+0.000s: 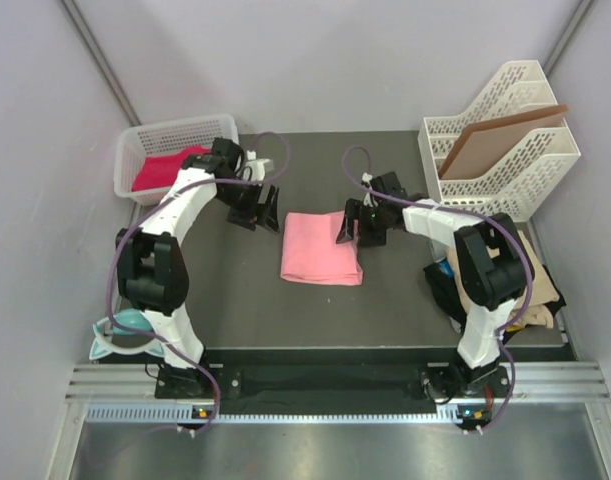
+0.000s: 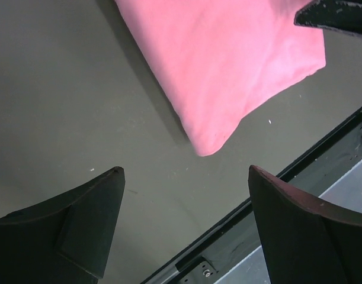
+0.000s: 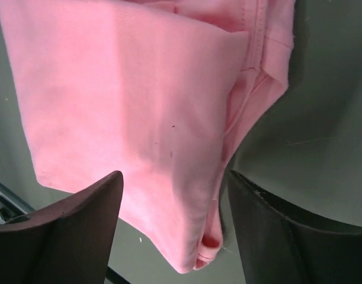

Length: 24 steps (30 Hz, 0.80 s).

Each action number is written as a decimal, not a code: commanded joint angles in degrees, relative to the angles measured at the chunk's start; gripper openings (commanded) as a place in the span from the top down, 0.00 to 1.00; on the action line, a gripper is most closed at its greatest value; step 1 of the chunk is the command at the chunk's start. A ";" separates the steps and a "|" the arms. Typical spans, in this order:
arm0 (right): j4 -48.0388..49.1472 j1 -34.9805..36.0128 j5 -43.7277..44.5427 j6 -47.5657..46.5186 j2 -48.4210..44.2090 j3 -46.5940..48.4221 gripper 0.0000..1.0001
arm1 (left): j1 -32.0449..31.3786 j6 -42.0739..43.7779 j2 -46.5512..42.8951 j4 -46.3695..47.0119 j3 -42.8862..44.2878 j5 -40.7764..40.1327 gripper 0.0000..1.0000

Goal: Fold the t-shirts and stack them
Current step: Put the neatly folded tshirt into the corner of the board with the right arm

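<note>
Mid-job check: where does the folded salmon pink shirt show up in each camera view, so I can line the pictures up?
Top external: the salmon pink shirt lies folded at the centre of the dark table top.
Left wrist: the shirt runs from top centre to the right, one corner pointing down.
Right wrist: the shirt fills the upper left and middle, stitched edge on its right.
Shared landmark: the dark table top borders the shirt in all three.

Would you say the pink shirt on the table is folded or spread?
Folded: the pink shirt is a compact rectangle with layered edges.
</note>
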 commanded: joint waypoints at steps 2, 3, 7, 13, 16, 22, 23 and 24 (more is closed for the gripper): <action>3.58 -3.56 -4.75 -2.32 1.62 2.31 0.27 | 0.19 4.16 -4.65 1.77 -1.44 3.90 0.12; 4.10 -4.18 -5.27 -2.32 1.80 1.79 0.27 | -0.24 4.52 -4.47 1.42 -1.09 4.25 0.12; 6.04 -6.64 -7.64 -2.84 3.29 1.26 0.26 | -4.19 4.96 -3.33 1.86 1.19 4.08 0.12; 9.55 -9.10 -13.61 -3.55 8.56 1.52 0.27 | -10.69 4.43 2.72 2.82 5.94 3.64 0.14; 11.40 -9.55 -15.99 -3.55 11.64 2.48 0.26 | -12.64 3.29 5.63 4.40 6.65 4.95 0.14; 13.60 -9.46 -18.64 -2.76 15.16 2.75 0.28 | -13.17 2.85 9.85 8.00 2.17 4.52 0.17; 13.60 -9.46 -18.55 -2.93 15.60 2.23 0.28 | -13.17 3.02 10.29 8.53 1.47 4.34 0.18; 13.60 -9.46 -18.37 -3.37 15.95 1.96 0.29 | -13.43 3.11 10.65 9.06 0.15 3.38 0.18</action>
